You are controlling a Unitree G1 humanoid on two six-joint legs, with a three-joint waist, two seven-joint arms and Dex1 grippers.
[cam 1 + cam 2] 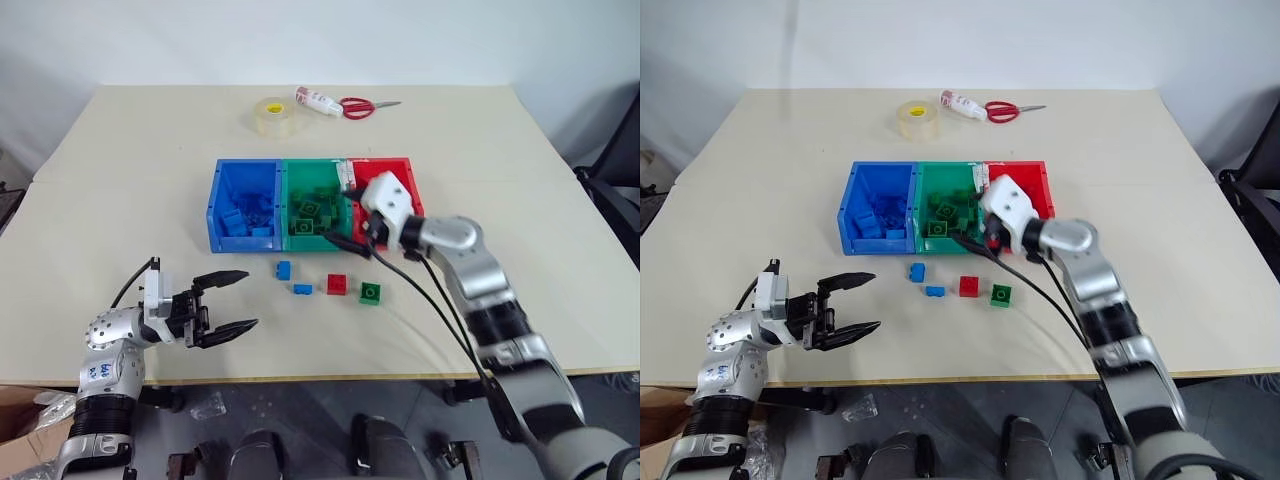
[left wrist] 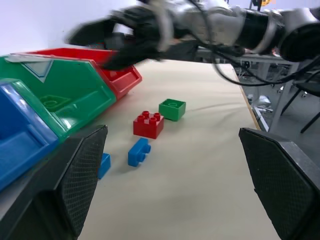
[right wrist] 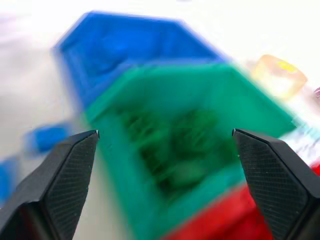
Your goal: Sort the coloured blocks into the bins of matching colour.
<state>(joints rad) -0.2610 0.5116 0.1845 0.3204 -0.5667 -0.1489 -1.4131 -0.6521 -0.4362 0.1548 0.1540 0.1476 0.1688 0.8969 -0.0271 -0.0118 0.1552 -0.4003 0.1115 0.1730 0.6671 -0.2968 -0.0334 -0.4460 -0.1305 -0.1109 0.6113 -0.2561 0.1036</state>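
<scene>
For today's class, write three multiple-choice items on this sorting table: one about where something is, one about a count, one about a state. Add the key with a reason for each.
1. Where is the tape roll?
A. inside the red bin
B. on the table beyond the bins
C. in the left claw

2. How many loose blocks lie on the table in front of the bins?
A. two
B. four
C. six

3. What state is the right claw in?
A. open over the green bin
B. shut on a red block
C. shut on the scissors

Key: B, the roll sits at the far side, near the scissors; B, two blue, one red, one green; A, its fingers stand apart above the green bin, empty.
</scene>
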